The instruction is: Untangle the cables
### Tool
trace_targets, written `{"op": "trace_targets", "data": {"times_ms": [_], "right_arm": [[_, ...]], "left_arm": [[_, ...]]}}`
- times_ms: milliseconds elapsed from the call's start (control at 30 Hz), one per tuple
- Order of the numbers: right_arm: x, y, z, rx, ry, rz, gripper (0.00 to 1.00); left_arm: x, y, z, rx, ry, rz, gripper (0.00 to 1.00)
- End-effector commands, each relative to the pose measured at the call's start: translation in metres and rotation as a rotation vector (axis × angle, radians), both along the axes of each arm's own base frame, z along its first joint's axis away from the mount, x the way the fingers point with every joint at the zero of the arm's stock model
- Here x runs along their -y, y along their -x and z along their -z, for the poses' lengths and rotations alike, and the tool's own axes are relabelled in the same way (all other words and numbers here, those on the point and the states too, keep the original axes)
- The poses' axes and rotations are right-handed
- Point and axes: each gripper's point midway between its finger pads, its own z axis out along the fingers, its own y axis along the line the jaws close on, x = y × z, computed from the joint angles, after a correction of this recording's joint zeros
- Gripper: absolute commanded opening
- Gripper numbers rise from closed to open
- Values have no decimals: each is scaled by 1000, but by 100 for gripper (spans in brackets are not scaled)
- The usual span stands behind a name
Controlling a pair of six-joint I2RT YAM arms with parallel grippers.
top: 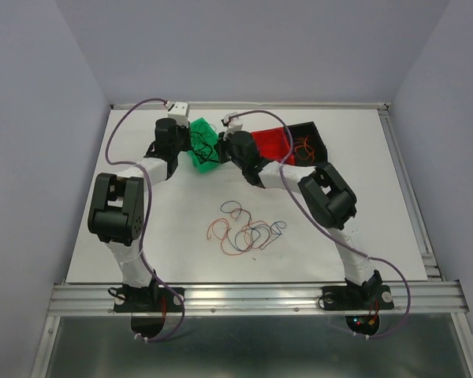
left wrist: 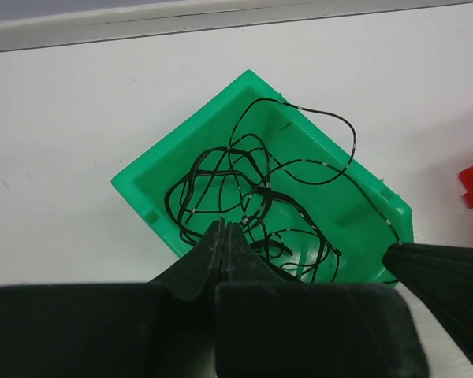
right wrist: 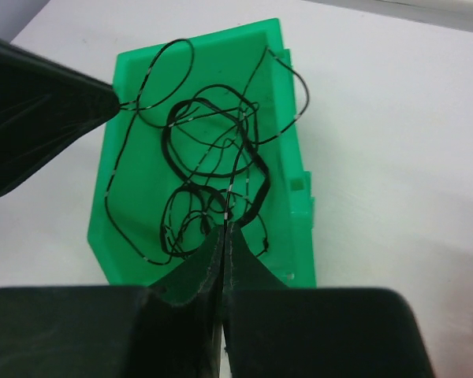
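Over the green bin point(top: 202, 130) at upper centre, left gripper point(left wrist: 225, 230) and right gripper point(right wrist: 223, 230) both pinch the black wires point(left wrist: 251, 197) tangled inside; coloured strands point(top: 248, 230) lie mid-frame on the table point(top: 378, 197).

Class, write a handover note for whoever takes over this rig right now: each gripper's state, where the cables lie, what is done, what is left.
Left gripper: shut on the black cables in the green bin.
Right gripper: shut on the same black cables, from the other side.
Elsewhere: loose strands in red, orange, black and blue lie mid-table; orange cables sit in the black bin.
Done: both grips set on the black tangle.
Left: pull it apart, then probably untangle the mid-table strands.
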Motion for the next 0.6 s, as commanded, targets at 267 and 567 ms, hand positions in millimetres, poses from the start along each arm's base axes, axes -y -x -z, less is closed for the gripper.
{"op": "trace_targets", "data": {"times_ms": [267,567], "right_arm": [[-50,-19,-26,52,-46,-56,1],[-44,-32,3,-20,22,40,1]], "left_arm": [[27,-17,-9,-59,75,66,1],[28,-19,-2,-83,68,64,2]]}}
